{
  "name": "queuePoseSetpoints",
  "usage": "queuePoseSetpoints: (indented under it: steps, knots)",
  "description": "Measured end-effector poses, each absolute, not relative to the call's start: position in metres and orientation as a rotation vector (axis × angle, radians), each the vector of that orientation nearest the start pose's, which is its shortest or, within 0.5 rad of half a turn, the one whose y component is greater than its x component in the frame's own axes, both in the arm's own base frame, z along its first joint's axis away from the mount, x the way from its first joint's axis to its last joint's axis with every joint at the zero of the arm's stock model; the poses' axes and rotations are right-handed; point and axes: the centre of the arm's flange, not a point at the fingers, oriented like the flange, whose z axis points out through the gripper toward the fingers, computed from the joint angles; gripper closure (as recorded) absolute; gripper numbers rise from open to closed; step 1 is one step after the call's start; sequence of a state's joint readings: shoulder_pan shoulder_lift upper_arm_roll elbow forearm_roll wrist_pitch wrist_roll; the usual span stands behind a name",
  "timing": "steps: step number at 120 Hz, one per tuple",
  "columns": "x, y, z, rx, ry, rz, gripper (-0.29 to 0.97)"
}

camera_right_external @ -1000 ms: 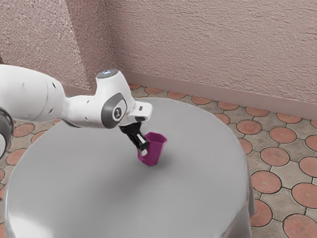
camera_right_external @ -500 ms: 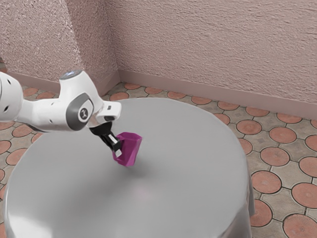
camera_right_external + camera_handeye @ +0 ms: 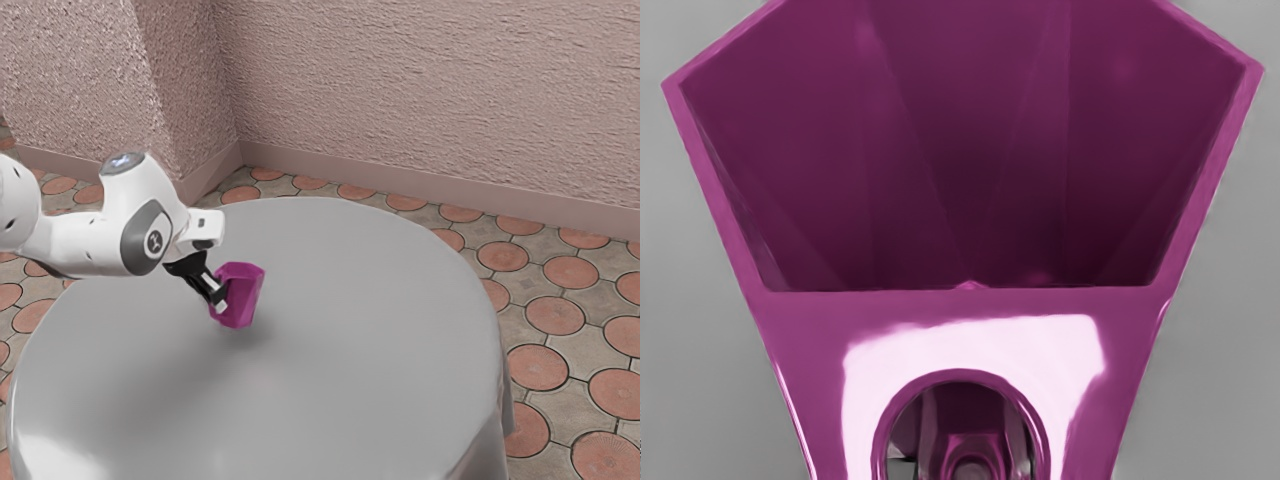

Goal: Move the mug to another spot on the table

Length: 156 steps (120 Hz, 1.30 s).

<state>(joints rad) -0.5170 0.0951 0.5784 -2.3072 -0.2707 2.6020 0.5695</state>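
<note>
— One object in play?
— One: a glossy magenta mug with flat, angular sides (image 3: 240, 295), gripped on its handle side by the black jaws of the white robot arm (image 3: 90, 225), which enters from the exterior view's left.
— Jaws clamped, or only resting against it?
— Clamped on the mug. One black finger (image 3: 198, 281) shows against the wall nearest the arm. The mug hangs tilted, low over the round grey worktop (image 3: 400, 340), with its shadow just beneath. Whether its base touches the surface, I cannot tell.
— What differs from the earlier frames?
— A second ago the mug was near the worktop's middle. Half a second ago it had travelled toward the exterior view's left. Now it is further left again, and the arm has drawn back with it. The grip looks unchanged.
— And from the wrist?
— The mug's (image 3: 960, 180) open mouth faces the camera, its handle loop (image 3: 960, 385) closest to the hand, and grey worktop (image 3: 680, 330) lies on either side.
</note>
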Motion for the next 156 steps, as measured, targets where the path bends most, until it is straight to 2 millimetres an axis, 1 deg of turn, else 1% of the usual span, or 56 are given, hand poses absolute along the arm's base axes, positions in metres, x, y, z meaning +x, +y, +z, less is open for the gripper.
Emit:
queuePoseSetpoints:
  steps: [10, 24, 33, 42, 51, 71, 100, 107, 119, 129, 141, 156]
  knots:
    - [0.53, 0.041, 0.324, -3.117, 0.424, -0.433, 0.67]
    - [0.527, 0.047, 0.324, -3.107, 0.341, -0.534, 0.66]
    - [0.519, 0.053, 0.316, -3.138, 0.214, -0.588, 0.67]
    - [0.515, 0.061, 0.313, -3.164, 0.075, -0.658, 0.67]
    - [0.513, 0.066, 0.31, -3.165, 0.007, -0.698, 0.67]
    - [0.512, 0.064, 0.297, -3.14, 0.027, -0.707, 0.68]
    - [0.512, 0.062, 0.291, -3.111, 0.122, -0.708, 0.67]
    - [0.512, 0.06, 0.29, -3.111, 0.137, -0.708, 0.6]
    - [0.512, 0.059, 0.289, -3.111, 0.155, -0.708, 0.39]
    - [0.511, 0.059, 0.288, -3.11, 0.17, -0.708, 0.27]
    - [0.511, 0.059, 0.288, -3.107, 0.19, -0.708, 0.17]
    - [0.511, 0.06, 0.288, -3.106, 0.211, -0.708, 0.09]
